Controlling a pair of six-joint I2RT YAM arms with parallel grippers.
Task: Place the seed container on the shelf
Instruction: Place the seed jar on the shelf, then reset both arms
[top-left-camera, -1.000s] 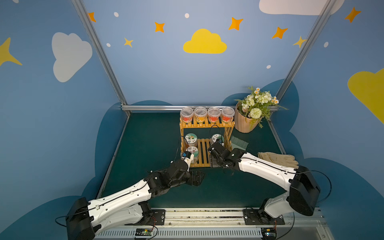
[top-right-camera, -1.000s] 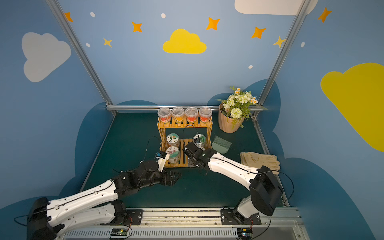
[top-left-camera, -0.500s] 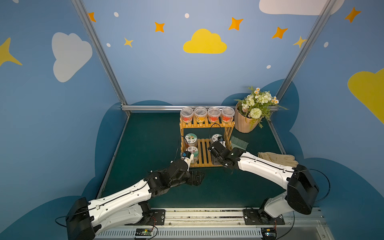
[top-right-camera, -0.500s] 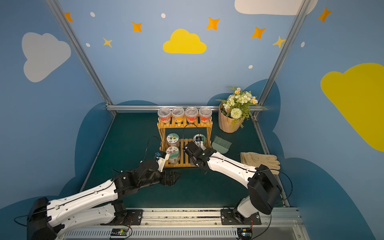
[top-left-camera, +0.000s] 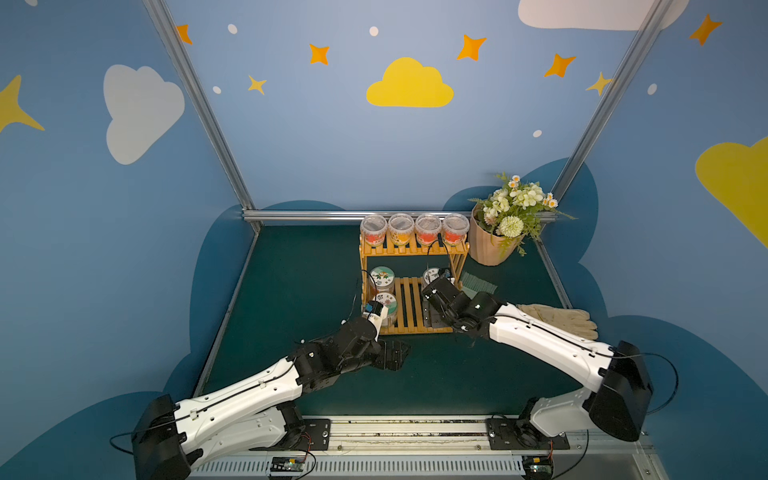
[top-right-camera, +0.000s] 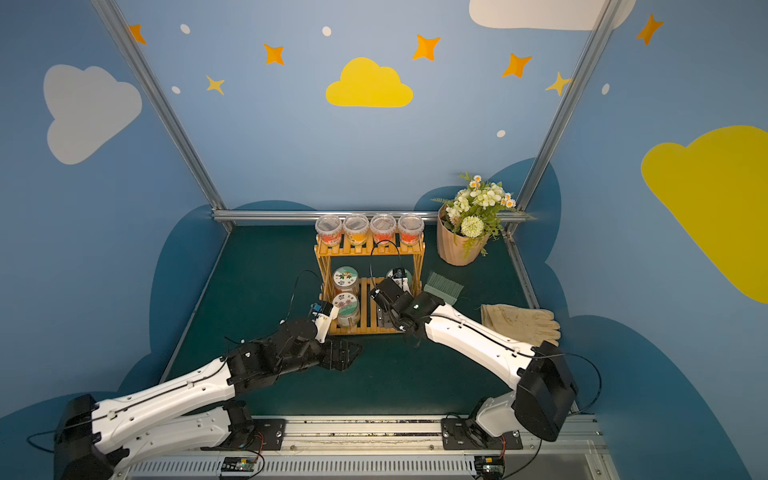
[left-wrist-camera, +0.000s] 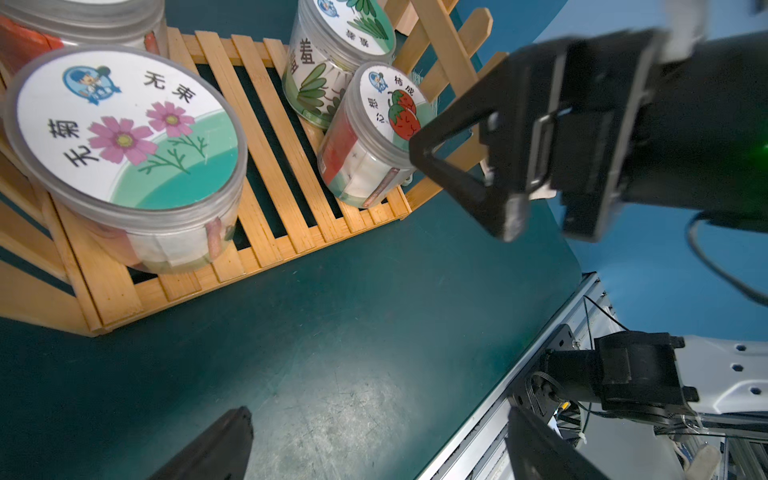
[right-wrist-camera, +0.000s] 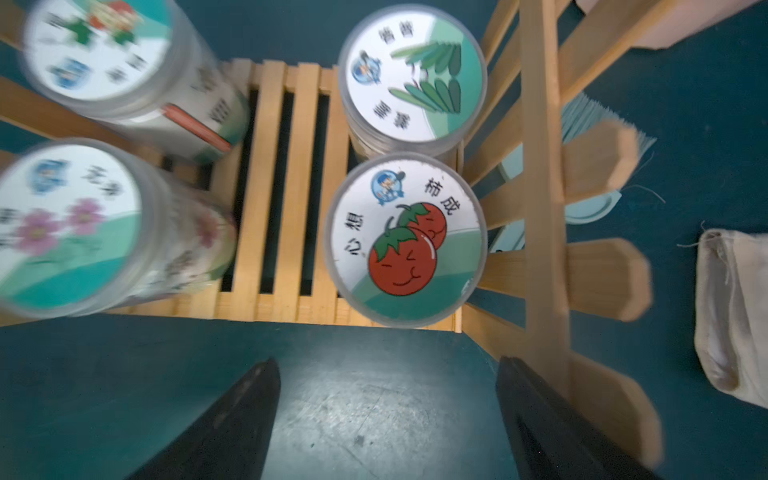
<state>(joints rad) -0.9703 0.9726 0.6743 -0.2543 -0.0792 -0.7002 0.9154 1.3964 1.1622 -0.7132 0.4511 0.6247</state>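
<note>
The right end effector stands wide open with nothing between its black fingers; it has hold of nothing. Just ahead of its fingertips, and apart from them, is the seed container, a clear round plastic jar with a white lid showing two red tomatoes; it stands upright on the lower tier of the shelf, a small two-tier rack of orange-tan wooden slats, at the front corner next to the slatted side; the left wrist view shows the same jar in that corner.

Straight beyond the tomato jar from this end effector, touching or nearly touching it, is a clear jar with a green-leaf lid; toward the left arm's side, across bare slats, stand a clear jar with a pink-flower lid and another clear jar behind it, blurred.

The left end effector is also spread wide and empty, low over the dark green worktop just in front of the shelf; the pink-flower jar is the nearest one ahead of it.

Above and beyond both end effectors, four clear tubs with red and orange contents line the upper tier in both top views; out past the right end effector, beside the shelf, lie a pale green brush, a pair of cream fabric gloves and a tan pot of white flowers.
</note>
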